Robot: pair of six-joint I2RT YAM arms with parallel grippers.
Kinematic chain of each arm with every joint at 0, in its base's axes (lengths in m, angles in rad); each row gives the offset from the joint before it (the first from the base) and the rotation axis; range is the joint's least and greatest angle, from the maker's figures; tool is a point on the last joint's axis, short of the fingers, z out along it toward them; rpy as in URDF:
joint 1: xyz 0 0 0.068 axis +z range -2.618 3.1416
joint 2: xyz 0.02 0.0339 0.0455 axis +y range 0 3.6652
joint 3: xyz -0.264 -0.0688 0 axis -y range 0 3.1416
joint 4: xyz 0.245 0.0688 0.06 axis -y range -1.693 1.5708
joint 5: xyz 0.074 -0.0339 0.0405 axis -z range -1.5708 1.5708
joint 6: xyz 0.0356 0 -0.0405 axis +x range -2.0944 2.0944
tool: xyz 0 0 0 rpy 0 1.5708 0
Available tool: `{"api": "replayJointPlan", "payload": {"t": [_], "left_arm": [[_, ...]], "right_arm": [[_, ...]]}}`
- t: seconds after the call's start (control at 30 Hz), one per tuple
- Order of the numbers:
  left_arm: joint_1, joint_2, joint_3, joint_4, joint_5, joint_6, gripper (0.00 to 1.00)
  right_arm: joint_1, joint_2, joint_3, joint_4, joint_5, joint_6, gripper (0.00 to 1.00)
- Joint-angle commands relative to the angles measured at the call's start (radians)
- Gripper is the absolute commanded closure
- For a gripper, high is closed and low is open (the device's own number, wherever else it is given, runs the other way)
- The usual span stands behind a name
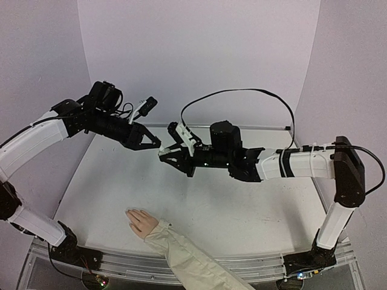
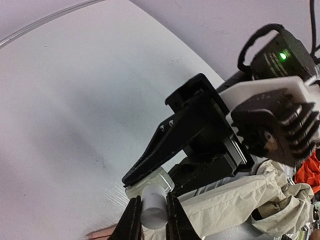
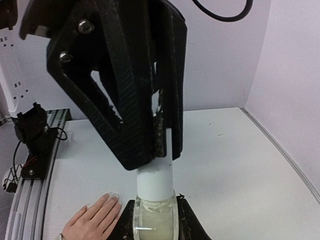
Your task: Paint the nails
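Top view: both arms meet in mid-air over the table [image 1: 242, 205]. The mannequin hand [image 1: 143, 222] lies flat near the front edge, and its nails [image 1: 130, 212] point away from the sleeve [image 1: 181, 254] (too small here to judge any paint).

Left wrist view: my left gripper [image 2: 153, 215] is clamped on the white cap [image 2: 151, 197].

Right wrist view: the right gripper [image 3: 156, 212] squeezes the bottle [image 3: 155, 222] by its clear body. I'd twist the cap off along one straight axis, with the bottle held steady so nothing spills.

Pale pink hand [image 1: 140, 220]; cream sleeve [image 1: 184, 257]; white-capped translucent bottle [image 3: 155, 212]; white table [image 1: 242, 211].
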Motion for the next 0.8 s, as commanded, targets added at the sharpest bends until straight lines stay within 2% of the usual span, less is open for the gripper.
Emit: {"api": "replayJointPlan", "payload": {"t": [0.0, 0.1, 0.2, 0.63, 0.77], "left_arm": [[-0.016, 0.053, 0.111, -0.143, -0.229, -0.022, 1.0], [-0.017, 0.126, 0.176, -0.246, -0.341, -0.099, 1.0], [-0.017, 0.16, 0.183, -0.255, -0.389, -0.162, 1.0], [-0.017, 0.269, 0.168, -0.215, -0.429, -0.346, 1.0], [-0.017, 0.266, 0.155, -0.201, -0.427, -0.361, 1.0]], "right_arm": [[0.046, 0.015, 0.081, 0.095, 0.308, 0.011, 1.0], [0.102, 0.053, 0.112, 0.168, 0.629, -0.005, 1.0], [0.122, 0.1, 0.157, 0.236, 0.804, 0.004, 1.0], [0.158, 0.257, 0.347, 0.413, 0.95, -0.026, 1.0], [0.158, 0.251, 0.36, 0.42, 0.898, -0.037, 1.0]]}}
